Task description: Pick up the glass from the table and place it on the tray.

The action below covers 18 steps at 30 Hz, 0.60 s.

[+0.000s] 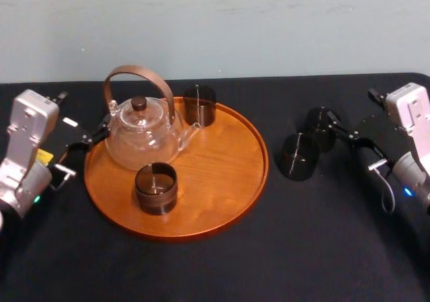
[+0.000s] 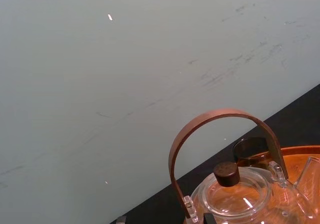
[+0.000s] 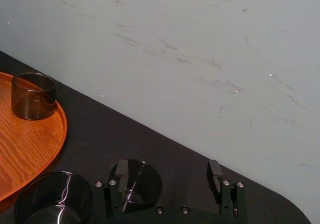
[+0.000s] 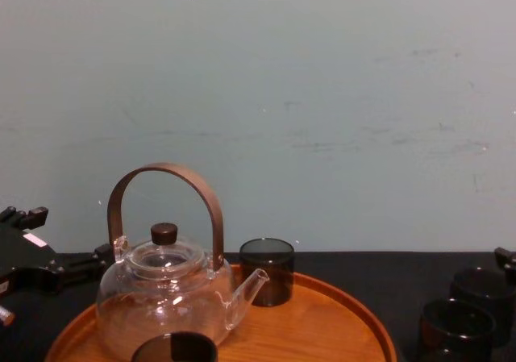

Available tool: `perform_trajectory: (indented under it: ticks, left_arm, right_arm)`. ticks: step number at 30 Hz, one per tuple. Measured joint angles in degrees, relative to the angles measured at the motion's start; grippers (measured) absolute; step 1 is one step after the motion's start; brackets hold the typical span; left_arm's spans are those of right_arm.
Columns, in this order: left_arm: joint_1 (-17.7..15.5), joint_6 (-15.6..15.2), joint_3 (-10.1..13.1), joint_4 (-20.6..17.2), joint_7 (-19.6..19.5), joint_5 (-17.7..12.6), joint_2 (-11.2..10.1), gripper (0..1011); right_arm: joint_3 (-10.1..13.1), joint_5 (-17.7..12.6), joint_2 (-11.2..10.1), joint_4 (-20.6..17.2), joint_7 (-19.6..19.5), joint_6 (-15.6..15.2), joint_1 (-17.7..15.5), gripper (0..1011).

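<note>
Right gripper (image 3: 168, 167), open and empty, just right of the rear glass (image 3: 142, 185) on the counter (image 3: 170, 139); tray (image 3: 27, 149) farther left, left gripper (image 1: 94, 135) beside it.

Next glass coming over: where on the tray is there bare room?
On the round orange-brown wooden tray, the right half is bare, between the back smoked glass, the front smoked glass and the rim. The clear glass teapot crowds the left. The right gripper, open, is at the farther table glass.

Glass teapot (image 1: 142, 139), pale wall (image 1: 269, 26) behind
</note>
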<state>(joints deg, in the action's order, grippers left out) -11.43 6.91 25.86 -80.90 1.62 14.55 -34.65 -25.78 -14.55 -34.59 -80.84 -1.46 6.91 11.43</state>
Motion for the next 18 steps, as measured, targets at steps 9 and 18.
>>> perform_trajectory:
  ticks: [9,18]
  left_arm:
    - [0.0,0.0,0.0,0.0,0.0,0.0,0.0,1001]
    - [0.0,0.0,0.0,0.0,0.0,0.0,0.0,1001]
  right_arm:
    - [1.64,-1.21,-0.45,-2.12,3.24,-0.91,-1.52,1003]
    - [3.0,-1.82,-1.52,-6.43,5.38,-2.12,-4.37,1002]
